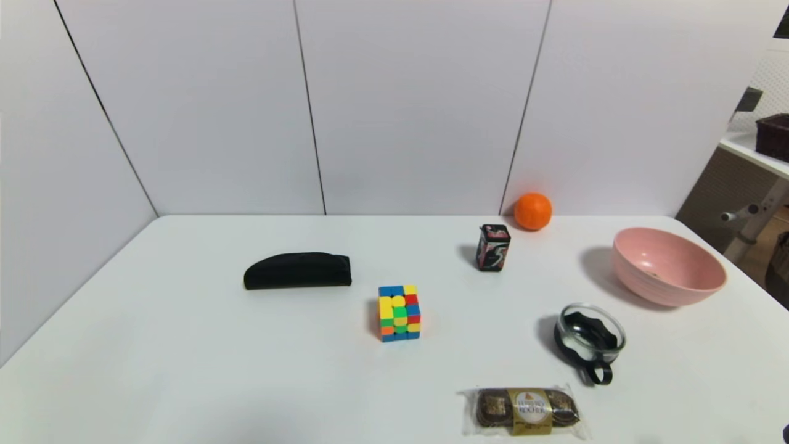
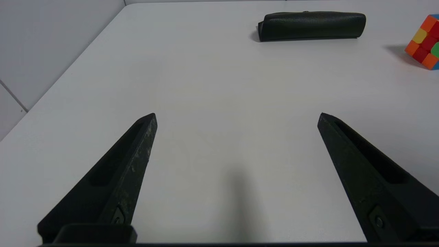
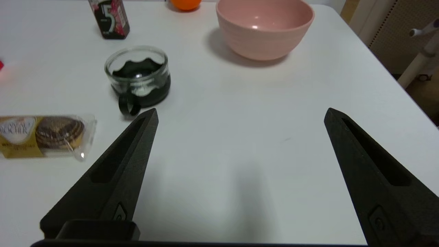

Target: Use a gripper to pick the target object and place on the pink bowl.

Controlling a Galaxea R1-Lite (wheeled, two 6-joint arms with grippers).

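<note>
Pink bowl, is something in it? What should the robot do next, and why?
Probably just hold the open right gripper and left gripper back: a small tan object already seems to lie inside the pink bowl.

— What carries everything?
— A white table (image 1: 185,345).
— And what sits on it?
— A black pouch (image 1: 298,271) on the left, a colourful cube (image 1: 399,312) in the middle, a black patterned tin (image 1: 493,247), and an orange ball (image 1: 532,211) at the back edge.
— And on the right?
— The pink bowl (image 1: 669,266), a small glass bowl (image 1: 590,337) nearer, and a chocolate packet (image 1: 525,410) at the front.
</note>
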